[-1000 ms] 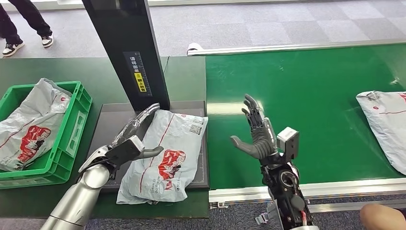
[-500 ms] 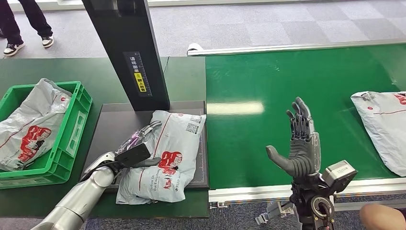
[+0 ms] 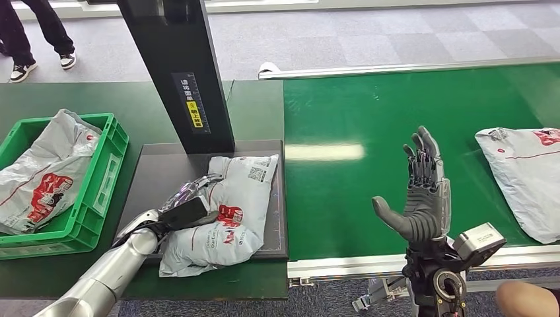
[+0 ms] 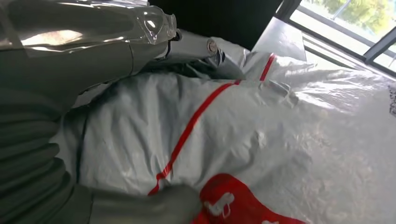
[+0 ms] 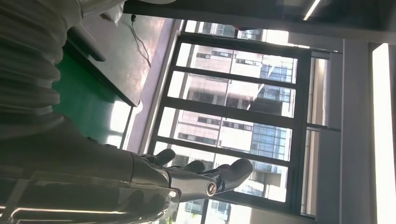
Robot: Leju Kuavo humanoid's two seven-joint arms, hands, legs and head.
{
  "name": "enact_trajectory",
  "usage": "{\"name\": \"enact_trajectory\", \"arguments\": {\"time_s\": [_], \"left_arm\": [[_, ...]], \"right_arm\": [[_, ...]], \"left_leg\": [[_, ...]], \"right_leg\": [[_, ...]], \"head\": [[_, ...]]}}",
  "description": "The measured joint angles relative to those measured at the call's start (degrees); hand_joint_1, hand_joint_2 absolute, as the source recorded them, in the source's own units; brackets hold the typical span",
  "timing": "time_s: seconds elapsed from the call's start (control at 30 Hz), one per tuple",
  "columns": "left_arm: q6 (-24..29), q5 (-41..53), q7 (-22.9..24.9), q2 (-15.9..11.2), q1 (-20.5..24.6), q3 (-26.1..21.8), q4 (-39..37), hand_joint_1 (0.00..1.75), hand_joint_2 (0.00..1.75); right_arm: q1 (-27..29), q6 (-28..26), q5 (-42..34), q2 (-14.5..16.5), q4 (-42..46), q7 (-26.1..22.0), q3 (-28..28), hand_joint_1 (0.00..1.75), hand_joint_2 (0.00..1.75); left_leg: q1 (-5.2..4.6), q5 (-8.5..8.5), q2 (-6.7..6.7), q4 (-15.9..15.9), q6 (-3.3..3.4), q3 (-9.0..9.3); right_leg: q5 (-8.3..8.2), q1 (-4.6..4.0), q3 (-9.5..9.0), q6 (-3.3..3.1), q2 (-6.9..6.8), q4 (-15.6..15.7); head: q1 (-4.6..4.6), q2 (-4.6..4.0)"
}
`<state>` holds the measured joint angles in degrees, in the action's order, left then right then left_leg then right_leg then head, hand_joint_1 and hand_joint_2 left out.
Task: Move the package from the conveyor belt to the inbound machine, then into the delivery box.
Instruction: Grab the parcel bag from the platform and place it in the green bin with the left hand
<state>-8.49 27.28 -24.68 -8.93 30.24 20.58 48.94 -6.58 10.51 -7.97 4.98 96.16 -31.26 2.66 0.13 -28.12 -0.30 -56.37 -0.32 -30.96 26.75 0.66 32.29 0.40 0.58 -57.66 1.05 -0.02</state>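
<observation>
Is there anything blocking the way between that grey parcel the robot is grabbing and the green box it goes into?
Nothing visible does. The left robot hand grips the package on the dark platform; the green crate sits right beside, already holding one parcel.

A dark green surface carries a green crate holding a grey mailer, and a dark scanner platform where a crumpled grey package lies. Beside it, another grey package rests on the green conveyor belt.
</observation>
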Motion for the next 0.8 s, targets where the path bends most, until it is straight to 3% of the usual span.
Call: {"name": "enact_trajectory", "arguments": {"time_s": [0.23,0.6,0.8], "left_arm": [[0.01,-2.22,-0.83,0.01,-1.42,-0.43,3.19,1.75,1.75],[-0.07,-6.92,0.9,-2.19,-5.5,-2.89,21.09,1.75,1.75],[3.38,-7.55,0.0,-3.62,-7.27,-5.26,28.88,1.75,1.75]], "right_arm": [[0.03,-0.21,-0.02,0.31,0.12,0.25,0.12,0.0,1.75],[0.48,-0.58,-0.19,0.35,-0.04,-0.14,1.7,0.0,1.75],[1.16,-1.18,-0.28,0.52,-0.05,-0.33,2.61,0.0,1.75]], "left_leg": [[0.0,0.01,-0.01,0.0,0.0,0.03],[0.0,0.01,-0.01,-0.01,0.0,-0.36],[0.02,0.01,0.01,-0.01,0.0,-0.52]], "right_leg": [[0.0,0.0,-0.04,0.0,0.0,0.0],[0.0,-0.01,0.38,0.01,0.0,0.0],[0.0,-0.02,0.53,0.0,0.0,-0.01]], "head": [[-0.01,0.0],[0.01,0.0],[-0.01,0.0]]}}
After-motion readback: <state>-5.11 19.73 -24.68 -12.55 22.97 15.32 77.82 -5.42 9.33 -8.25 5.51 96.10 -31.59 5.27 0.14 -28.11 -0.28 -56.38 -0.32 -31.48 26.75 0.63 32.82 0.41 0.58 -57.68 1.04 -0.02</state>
